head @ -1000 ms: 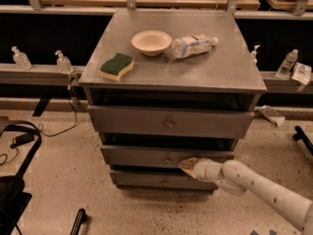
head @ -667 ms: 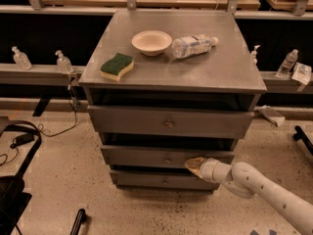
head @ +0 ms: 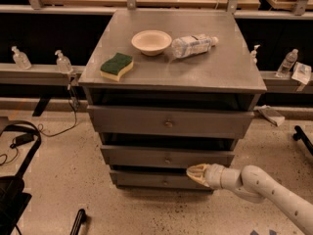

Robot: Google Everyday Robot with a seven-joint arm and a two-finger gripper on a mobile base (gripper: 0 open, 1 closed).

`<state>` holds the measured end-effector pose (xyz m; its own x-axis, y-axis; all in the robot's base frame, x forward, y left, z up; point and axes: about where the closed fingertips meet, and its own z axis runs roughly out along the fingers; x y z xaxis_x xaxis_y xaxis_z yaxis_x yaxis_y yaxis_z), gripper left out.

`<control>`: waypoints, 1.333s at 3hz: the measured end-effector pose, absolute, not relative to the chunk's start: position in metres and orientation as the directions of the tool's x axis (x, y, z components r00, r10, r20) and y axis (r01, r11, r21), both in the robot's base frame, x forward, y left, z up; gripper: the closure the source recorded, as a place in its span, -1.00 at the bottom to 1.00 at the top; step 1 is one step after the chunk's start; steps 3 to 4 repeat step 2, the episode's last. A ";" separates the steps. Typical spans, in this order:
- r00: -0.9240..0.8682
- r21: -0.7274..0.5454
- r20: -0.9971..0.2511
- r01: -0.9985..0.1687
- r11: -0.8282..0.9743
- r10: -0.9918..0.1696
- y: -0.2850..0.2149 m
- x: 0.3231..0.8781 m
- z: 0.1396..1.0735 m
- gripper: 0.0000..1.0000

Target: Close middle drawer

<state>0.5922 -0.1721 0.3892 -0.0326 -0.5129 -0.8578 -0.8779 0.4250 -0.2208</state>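
Observation:
The middle drawer (head: 146,156) is the grey front with a small round knob (head: 167,160), halfway down the grey metal cabinet. A dark gap shows above its front panel. My gripper (head: 194,173) comes in from the lower right on a white arm (head: 264,187). Its tan fingertips are pressed together and hold nothing. It sits just below the middle drawer's lower edge, right of the knob, in front of the bottom drawer (head: 146,180).
The taller top drawer (head: 168,123) juts out above. On the cabinet top (head: 220,67) lie a green sponge (head: 116,65), a white bowl (head: 151,42) and a plastic bottle (head: 194,45). Cables and black gear (head: 14,146) lie on the floor at left.
My gripper has risen slightly and moved back from the middle drawer's front. The drawers look unchanged.

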 end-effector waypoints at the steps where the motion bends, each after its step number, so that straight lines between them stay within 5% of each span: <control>1: 0.004 -0.148 -0.868 -0.957 0.251 -0.497 -0.138 0.543 0.392 1.00; 4: 0.022 -0.088 -0.888 -0.988 0.124 -0.460 -0.117 0.509 0.401 1.00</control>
